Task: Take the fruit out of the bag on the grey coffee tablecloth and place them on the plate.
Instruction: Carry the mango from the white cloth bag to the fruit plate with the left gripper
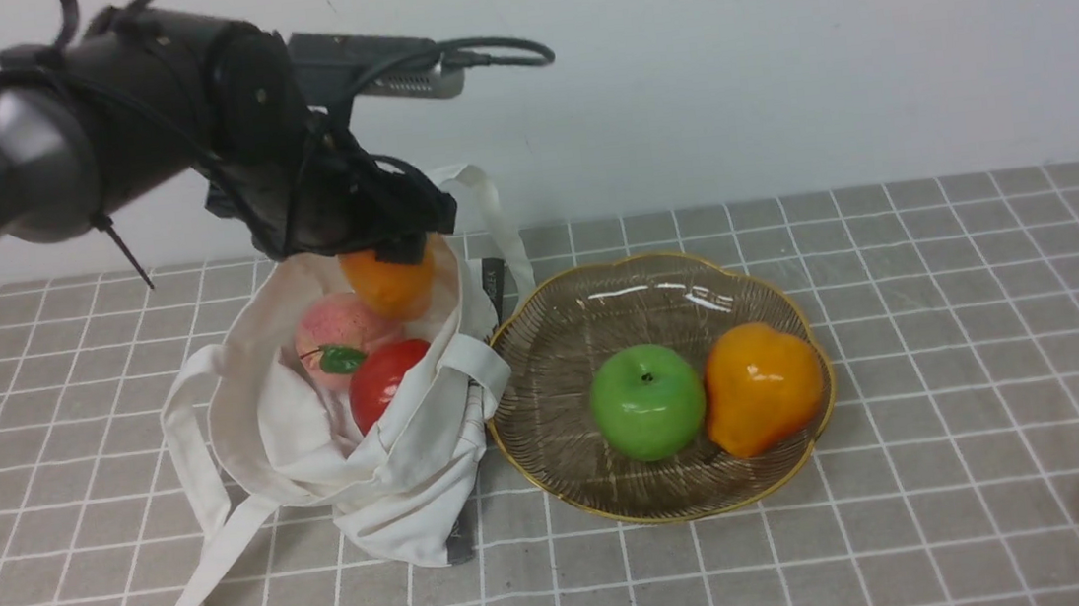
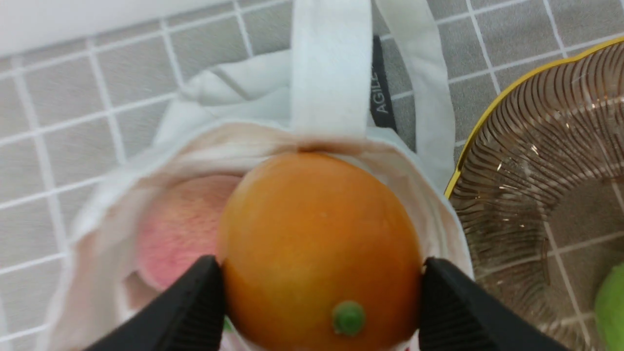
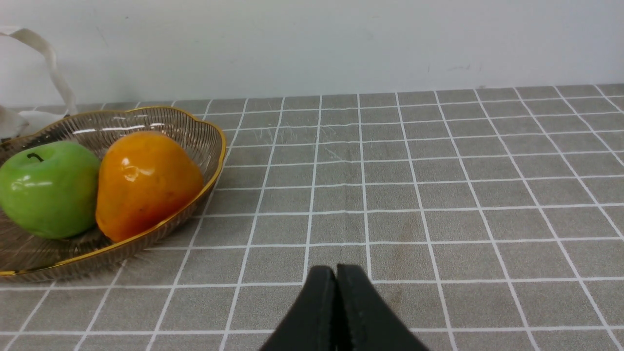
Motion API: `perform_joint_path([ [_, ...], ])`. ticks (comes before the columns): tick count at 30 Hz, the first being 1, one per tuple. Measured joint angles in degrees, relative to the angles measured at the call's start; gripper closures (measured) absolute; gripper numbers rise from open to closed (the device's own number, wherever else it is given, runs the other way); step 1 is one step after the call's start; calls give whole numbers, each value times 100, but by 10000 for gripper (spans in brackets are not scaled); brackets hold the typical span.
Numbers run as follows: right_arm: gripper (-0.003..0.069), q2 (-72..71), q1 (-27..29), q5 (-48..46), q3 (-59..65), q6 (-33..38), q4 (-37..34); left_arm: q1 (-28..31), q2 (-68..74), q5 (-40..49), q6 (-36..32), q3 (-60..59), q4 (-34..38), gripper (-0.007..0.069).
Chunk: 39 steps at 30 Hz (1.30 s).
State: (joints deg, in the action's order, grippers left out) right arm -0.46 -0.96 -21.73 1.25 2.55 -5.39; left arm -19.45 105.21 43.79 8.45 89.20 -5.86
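Front view: grey-brown grid tablecloth (image 1: 950, 352) covers the whole surface, plain white wall (image 1: 773, 53) behind. Bag (image 1: 399, 485) is slumped open on the tablecloth, touching plate (image 1: 600, 317) on its right. Left gripper (image 1: 391, 250) is over the bag mouth, clamped on orange mango (image 1: 389, 286). Peach (image 1: 339, 324) & red fruit (image 1: 384, 379) lie inside the bag. Green apple (image 1: 648, 401) & orange pear (image 1: 760, 386) sit on the plate.

Left wrist view: fingers (image 2: 190, 307) press both sides of the mango, peach beneath, dark label strip (image 2: 382, 87) by a strap.

Right wrist view: right gripper (image 3: 336, 292) is low over the tablecloth, fingers pressed together w/ nothing btwn them, apart from the plate.
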Motion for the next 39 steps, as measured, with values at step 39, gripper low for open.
perform_joint_path([
  [39, 674, 0, 0, 0, 0, 0, 0, -979, 750, 709, -1507, 673, 2223, -7],
])
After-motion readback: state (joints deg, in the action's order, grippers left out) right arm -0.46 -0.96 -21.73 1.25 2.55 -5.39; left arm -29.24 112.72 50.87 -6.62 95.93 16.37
